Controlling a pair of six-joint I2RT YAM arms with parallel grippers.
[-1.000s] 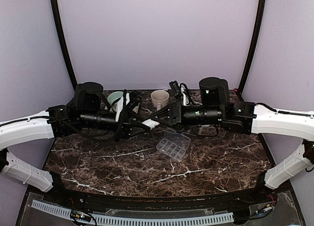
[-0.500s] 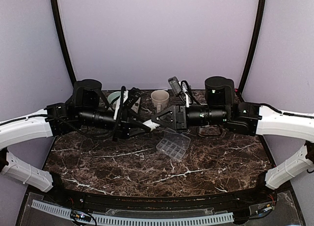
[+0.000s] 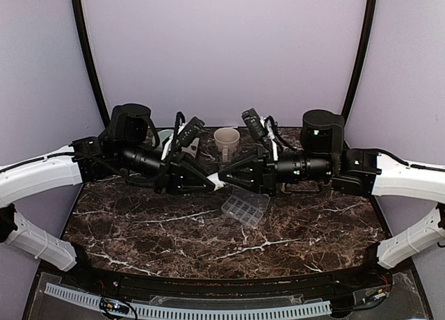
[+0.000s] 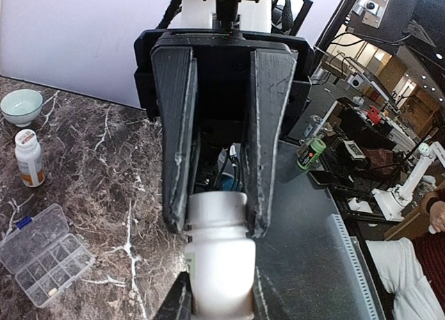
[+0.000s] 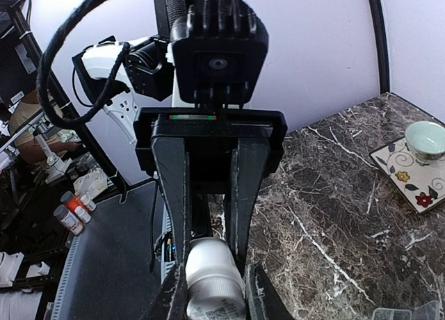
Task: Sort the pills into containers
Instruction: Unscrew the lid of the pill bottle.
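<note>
Gripping one white bottle [image 4: 221,264] above bench [image 3: 174,222] middle, left jaws clamped on cap [image 4: 215,207], right jaws on body, tray [image 3: 245,207] just nearer.

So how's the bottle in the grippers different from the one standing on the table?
The held bottle lies level in mid-air, cap in the left gripper, body in the right gripper; the table bottle stands upright, untouched. The table bottle's label is orange; the held bottle's is white. Both are small with white caps.
</note>
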